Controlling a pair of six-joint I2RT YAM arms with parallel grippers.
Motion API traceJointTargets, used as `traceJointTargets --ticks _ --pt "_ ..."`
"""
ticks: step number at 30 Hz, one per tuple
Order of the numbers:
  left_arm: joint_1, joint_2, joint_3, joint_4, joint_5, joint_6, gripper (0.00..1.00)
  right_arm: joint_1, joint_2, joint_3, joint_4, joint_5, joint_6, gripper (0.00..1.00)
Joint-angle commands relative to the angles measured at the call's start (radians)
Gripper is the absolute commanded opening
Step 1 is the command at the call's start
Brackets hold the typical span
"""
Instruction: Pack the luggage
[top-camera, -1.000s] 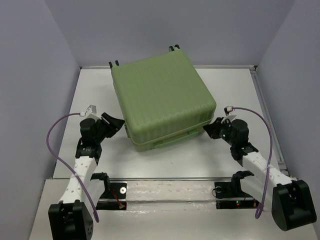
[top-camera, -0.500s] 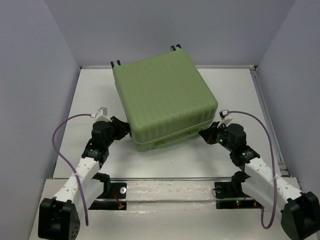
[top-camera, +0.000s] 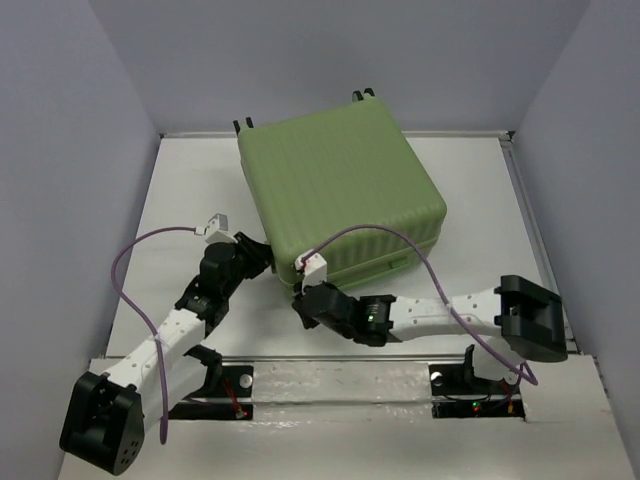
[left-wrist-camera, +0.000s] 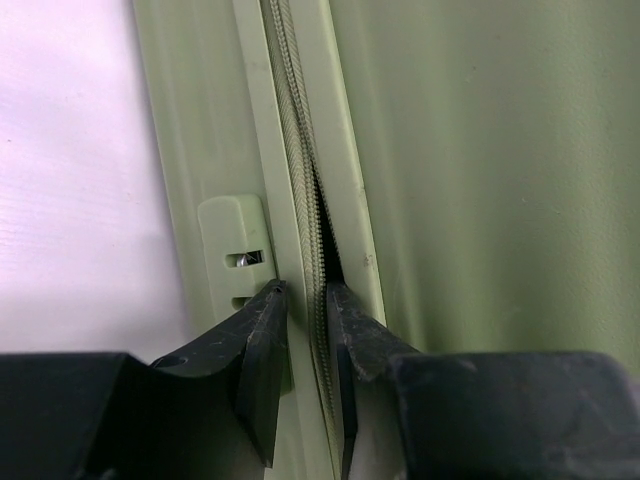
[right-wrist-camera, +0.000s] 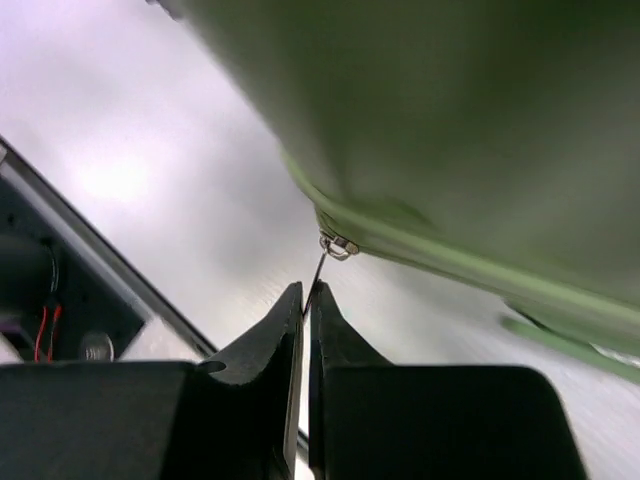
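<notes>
- Since one second ago: right gripper (right-wrist-camera: 307, 300) has swung from the right side of the luggage (top-camera: 340, 195) across the lower centre of the top view to its near-left corner. The left gripper (left-wrist-camera: 305, 300) has closed in on that corner. The luggage has shifted slightly toward the upper right.
- Right gripper: fingers pressed together on the thin metal zipper pull (right-wrist-camera: 318, 272), which hangs from the slider at the shell's lower edge.
- Left gripper: fingers a narrow gap apart, astride the zipper (left-wrist-camera: 300, 150), tips against the seam. Cannot tell whether they actually pinch it.
- Just left of the left fingertip sits a small moulded tab (left-wrist-camera: 232, 250) on the shell.
- Seam: a dark slit shows between the zipper halves just above the left fingers, so the zip looks unclosed along that stretch.
- Luggage lies flat, ribbed lid down, in the upper centre of the table (top-camera: 190, 190), wheels at the far edge. No contents or lining visible.
- Progress, my judgement: lid is down, so any loading looks finished. Running the slider round to close the seam remains, but it looks well under way.
</notes>
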Motion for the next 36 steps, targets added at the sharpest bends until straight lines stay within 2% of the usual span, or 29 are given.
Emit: traceJointTargets --ticks 1,7,11,12,13,14,15,16,17,20,23,26,28,29,30,31,34,36 --pt "-0.065 0.011 0.05 0.125 0.119 -0.041 0.3 0.184 0.175 0.21 0.022 -0.036 0.015 0.07" --pt "-0.066 0.037 0.076 0.103 0.105 -0.035 0.29 0.229 0.215 0.286 0.076 0.079 -0.039 0.07" --pt "-0.069 0.076 0.131 0.1 0.088 -0.021 0.3 0.229 0.131 0.154 0.201 0.089 -0.014 0.07" --pt "-0.068 0.078 0.152 0.052 0.048 0.01 0.32 0.229 0.104 0.061 0.218 0.09 0.021 0.07" --pt "-0.068 0.072 0.181 0.012 0.025 0.03 0.36 0.229 0.073 0.012 0.237 0.09 0.039 0.07" --pt "-0.066 0.061 0.247 -0.033 0.002 0.054 0.61 0.229 0.039 -0.038 0.239 0.079 0.055 0.07" --pt "-0.066 0.046 0.281 -0.076 -0.025 0.083 0.74 0.229 -0.028 -0.084 0.237 0.06 0.066 0.16" --pt "-0.065 0.006 0.315 -0.166 -0.109 0.135 0.85 0.229 -0.065 -0.169 0.217 0.028 0.11 0.42" --pt "-0.062 -0.018 0.373 -0.203 -0.142 0.158 0.99 0.229 -0.102 -0.208 0.208 0.023 0.133 0.54" --pt "-0.042 -0.084 0.461 -0.295 -0.216 0.206 0.99 0.229 -0.246 -0.326 0.174 0.021 0.205 0.77" --pt "0.016 -0.071 0.539 -0.32 -0.205 0.228 0.99 0.229 -0.343 -0.359 0.082 0.068 0.259 0.82" --pt "0.073 0.031 0.612 -0.325 -0.107 0.231 0.99 0.229 -0.395 -0.362 -0.022 0.148 0.329 0.82" --pt "0.153 0.137 0.646 -0.285 0.018 0.214 0.99 0.2 -0.417 -0.38 -0.08 0.174 0.401 0.75" --pt "0.179 0.179 0.683 -0.269 0.052 0.208 0.99 0.179 -0.438 -0.389 -0.082 0.161 0.409 0.7" --pt "0.208 0.219 0.7 -0.248 0.092 0.191 0.99 0.14 -0.449 -0.409 -0.084 0.15 0.415 0.59" --pt "0.254 0.3 0.723 -0.24 0.146 0.185 0.99 0.125 -0.46 -0.418 -0.084 0.145 0.42 0.37" --pt "0.3 0.414 0.824 -0.222 0.201 0.172 0.99 0.102 -0.504 -0.437 -0.09 0.133 0.394 0.25" --pt "0.326 0.523 0.907 -0.228 0.229 0.168 0.99 0.102 -0.526 -0.443 -0.1 0.145 0.389 0.25"
